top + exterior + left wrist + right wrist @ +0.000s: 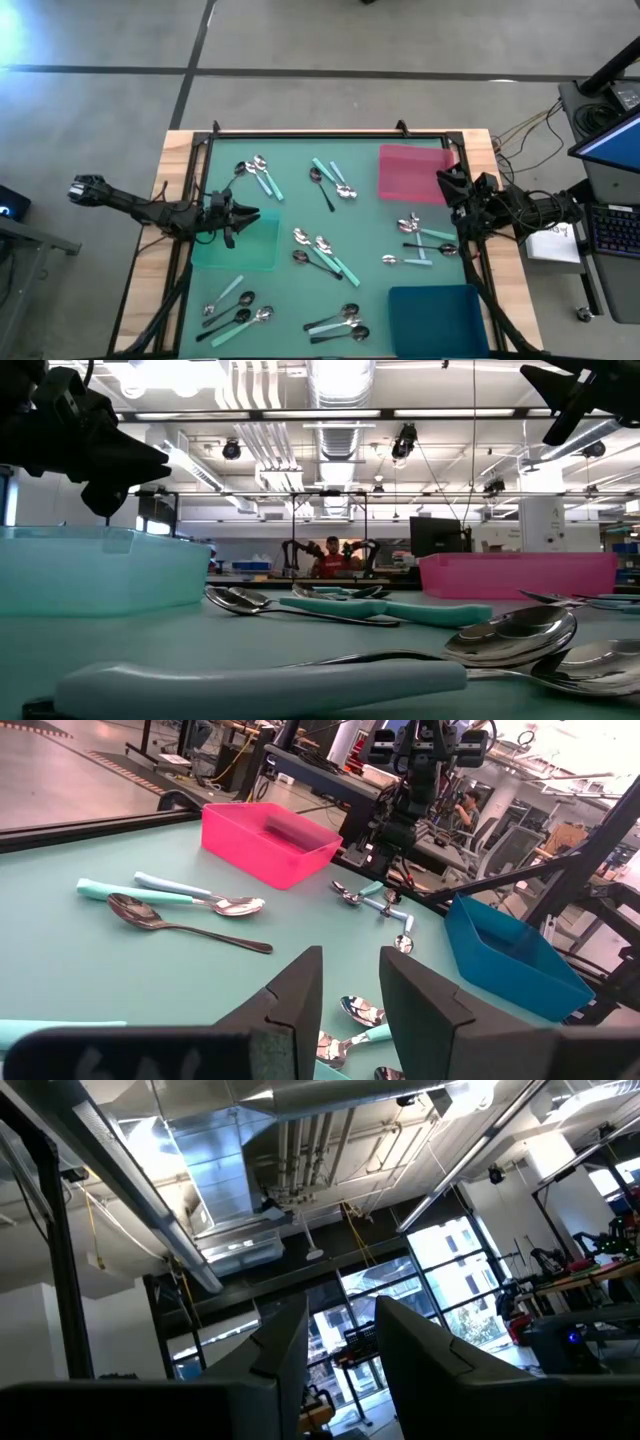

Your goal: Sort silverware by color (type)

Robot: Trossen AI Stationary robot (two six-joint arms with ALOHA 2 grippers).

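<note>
On the left of the bench [290, 210] we see the left claw [250, 215] hovering at the upper edge of the pale teal tray [240, 250]; its fingers [290, 1005] stand a little apart with nothing between them. Just above it lies a small bunch of spoons [258, 172] with pale blue, teal and dark handles. Toward the near left corner we find another cluster [235, 308], mixing pale, teal and dark handles.

Moving to the middle, we see a teal-handled spoon, a pale blue-handled one and a dark one [330, 183] near the far edge, a group of teal and dark spoons [322, 255] at the centre, and a further group [342, 322] near the front edge, just left of the blue tray [435, 305].

On the right, the pink tray [405, 170] sits by the far corner. Below it lies a last scatter of spoons [418, 242], pale blue, teal and dark. None of the spoons we can see lies inside a tray.

The right claw [450, 185] is raised over the right edge of the pink tray; its wrist camera looks up at the ceiling, and its fingers [275, 1355] stand slightly apart, pinching nothing.

In the low view a person [330, 555] shows in the room beyond the bench.
</note>
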